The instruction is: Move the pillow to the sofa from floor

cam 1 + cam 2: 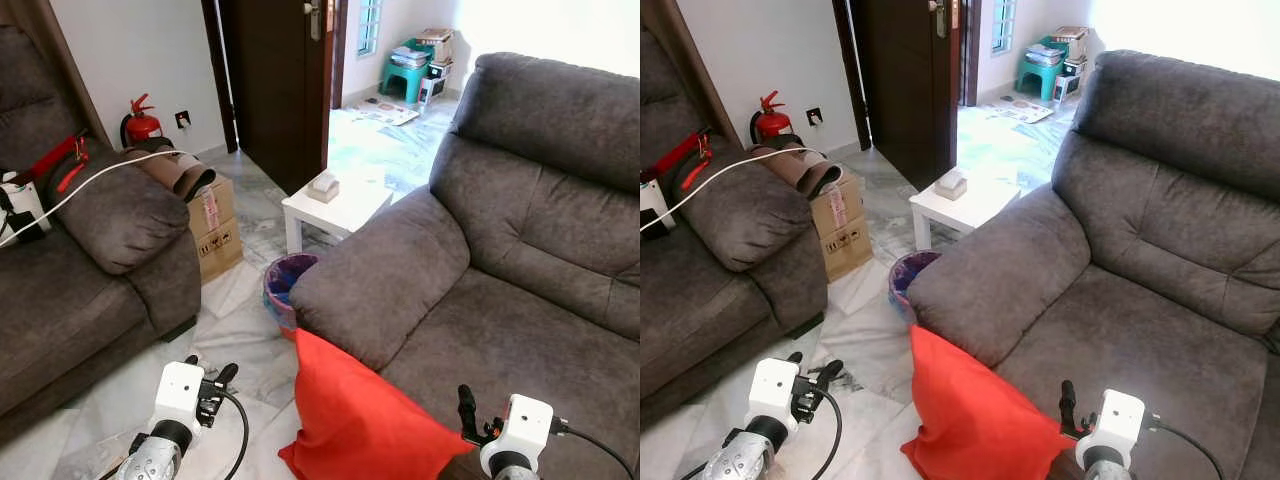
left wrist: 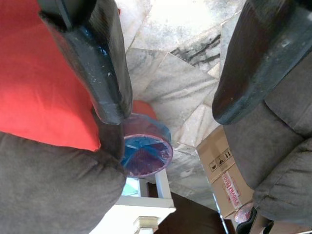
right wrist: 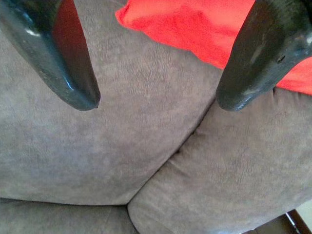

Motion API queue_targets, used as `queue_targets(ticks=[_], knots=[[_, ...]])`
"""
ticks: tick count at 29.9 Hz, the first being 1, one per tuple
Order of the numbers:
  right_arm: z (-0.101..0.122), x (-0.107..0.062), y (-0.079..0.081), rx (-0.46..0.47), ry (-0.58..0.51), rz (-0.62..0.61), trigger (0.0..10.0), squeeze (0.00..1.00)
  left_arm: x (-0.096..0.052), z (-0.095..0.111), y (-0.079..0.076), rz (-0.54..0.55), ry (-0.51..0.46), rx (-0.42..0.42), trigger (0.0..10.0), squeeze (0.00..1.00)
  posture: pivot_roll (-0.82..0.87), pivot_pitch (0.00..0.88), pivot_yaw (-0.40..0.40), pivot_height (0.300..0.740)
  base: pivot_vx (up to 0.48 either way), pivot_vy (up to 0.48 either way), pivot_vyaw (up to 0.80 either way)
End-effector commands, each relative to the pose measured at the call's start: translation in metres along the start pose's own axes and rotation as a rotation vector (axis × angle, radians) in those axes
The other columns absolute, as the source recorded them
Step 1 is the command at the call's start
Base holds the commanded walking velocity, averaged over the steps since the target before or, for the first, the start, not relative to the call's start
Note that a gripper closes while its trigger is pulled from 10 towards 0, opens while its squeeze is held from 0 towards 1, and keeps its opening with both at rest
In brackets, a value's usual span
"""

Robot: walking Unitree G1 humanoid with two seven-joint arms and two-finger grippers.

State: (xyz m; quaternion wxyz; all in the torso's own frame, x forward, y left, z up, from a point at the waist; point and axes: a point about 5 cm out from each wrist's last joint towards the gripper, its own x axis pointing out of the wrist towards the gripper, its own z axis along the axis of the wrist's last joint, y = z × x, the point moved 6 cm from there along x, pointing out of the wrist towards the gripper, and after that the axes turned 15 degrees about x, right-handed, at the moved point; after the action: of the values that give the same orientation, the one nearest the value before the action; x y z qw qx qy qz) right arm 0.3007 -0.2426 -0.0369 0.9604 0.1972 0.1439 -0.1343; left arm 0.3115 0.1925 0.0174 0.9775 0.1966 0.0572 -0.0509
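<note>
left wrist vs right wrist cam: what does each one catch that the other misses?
Left wrist view alone: the marble floor, the bin with a blue liner, a white side table and a taped cardboard box, seen between the open fingers of the left hand.

Right wrist view alone: the seam where the sofa cushions meet, framed by the open right hand.

Both: the red pillow and grey sofa upholstery.

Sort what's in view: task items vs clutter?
Job: red pillow leaning against the sofa, left hand, right hand.
Clutter: purple bin, white side table, cardboard box, fire extinguisher.
</note>
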Motion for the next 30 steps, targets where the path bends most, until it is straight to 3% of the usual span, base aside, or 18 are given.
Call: queue_targets(ticks=[1, 30], knots=[[-0.007, -0.001, 0.000, -0.008, 0.035, 0.002, 10.0, 0.00, -0.001, 0.000, 0.002, 0.003, -0.001, 0.006, 10.0, 0.00, 0.03, 0.079, 0.013, 0.671, 0.000, 0.000, 0.00], [-0.016, -0.003, 0.007, -0.026, 0.067, 0.039, 10.0, 0.00, 0.001, 0.007, 0.001, 0.008, -0.023, -0.017, 10.0, 0.00, 0.03, 0.075, 0.012, 0.650, 0.000, 0.000, 0.00]])
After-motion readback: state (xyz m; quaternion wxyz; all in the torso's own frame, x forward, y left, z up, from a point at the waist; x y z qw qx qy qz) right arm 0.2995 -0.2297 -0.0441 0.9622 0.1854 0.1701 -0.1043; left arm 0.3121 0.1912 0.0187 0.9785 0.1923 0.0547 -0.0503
